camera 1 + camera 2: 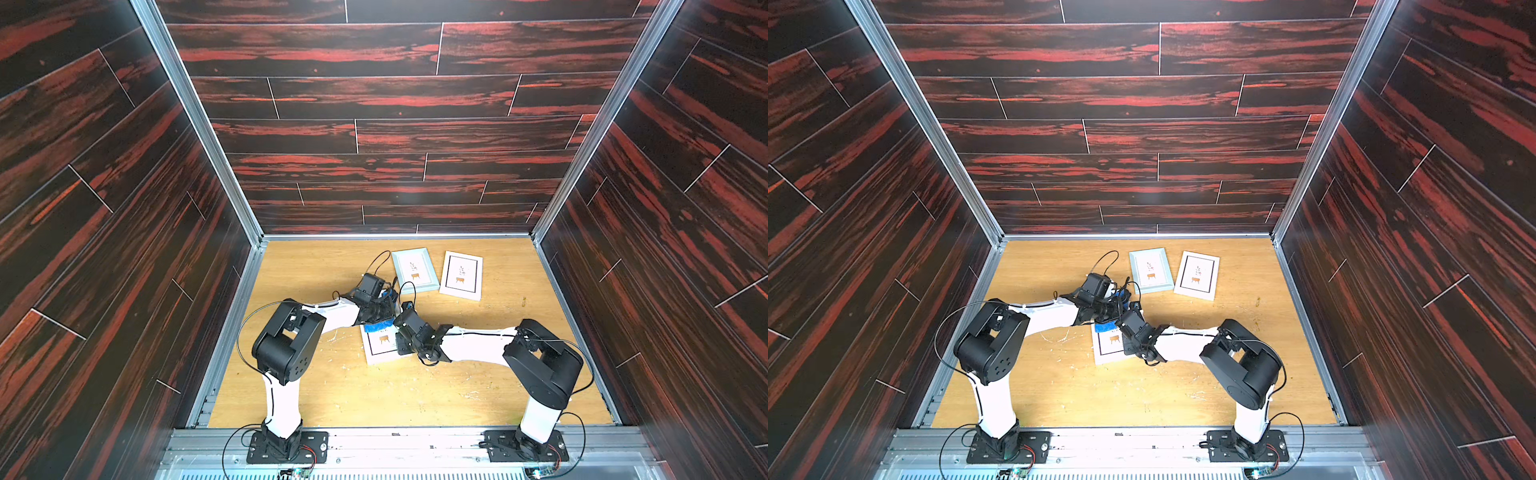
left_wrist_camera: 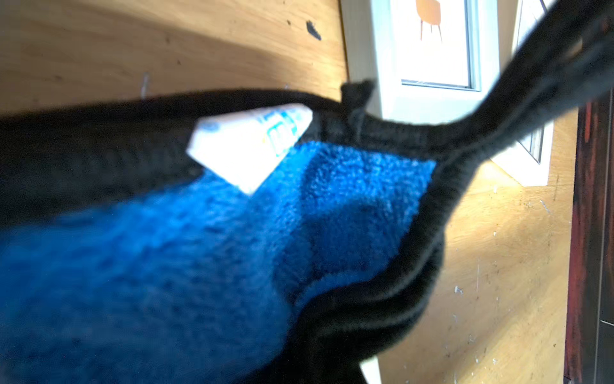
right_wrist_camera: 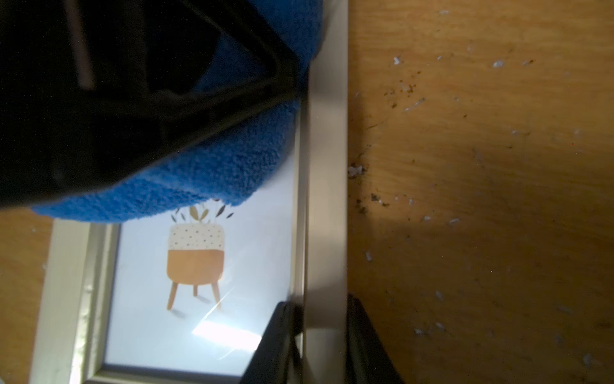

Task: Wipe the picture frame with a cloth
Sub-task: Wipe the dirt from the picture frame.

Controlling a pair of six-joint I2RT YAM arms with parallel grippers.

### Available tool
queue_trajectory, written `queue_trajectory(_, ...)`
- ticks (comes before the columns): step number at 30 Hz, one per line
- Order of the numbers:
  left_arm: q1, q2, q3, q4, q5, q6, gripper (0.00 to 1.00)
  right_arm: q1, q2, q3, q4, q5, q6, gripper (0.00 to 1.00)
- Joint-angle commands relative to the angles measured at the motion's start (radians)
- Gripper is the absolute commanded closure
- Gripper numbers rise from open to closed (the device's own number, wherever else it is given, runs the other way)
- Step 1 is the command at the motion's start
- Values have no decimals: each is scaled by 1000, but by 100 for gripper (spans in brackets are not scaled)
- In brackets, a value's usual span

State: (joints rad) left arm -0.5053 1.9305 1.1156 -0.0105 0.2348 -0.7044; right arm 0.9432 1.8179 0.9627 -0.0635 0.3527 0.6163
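The picture frame, white with a print of an orange plant stand, lies flat at the table's middle. Its far end is covered by the bright blue cloth with black trim. My left gripper is shut on the cloth and bears down on it from above. In the left wrist view the cloth fills about half the picture and hides the fingers. My right gripper is shut on the frame's side rail, one finger on the glass side and one on the table side. The cloth covers the print's upper part.
Two more frames lie at the back of the wooden table: a pale blue one and a white one. Dark wood-patterned walls enclose three sides. White flecks and crumbs dot the tabletop.
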Motion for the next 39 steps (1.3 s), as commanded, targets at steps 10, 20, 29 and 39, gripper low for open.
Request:
queue_trajectory(10, -38, -173, -159, -303, -44, 8, 100, 9, 90, 24, -141, 25, 46, 99)
queue_trajectory(20, 90, -84, 45, -421, -134, 115, 100, 8, 77, 21, -150, 38, 56, 99)
queue_trajectory(29, -31, -207, -227, -355, -32, -16, 100, 7, 87, 22, -149, 40, 61, 99)
queue_trajectory(39, 56, -188, -96, -453, -64, 43, 100, 7, 70, 15, -156, 55, 72, 99)
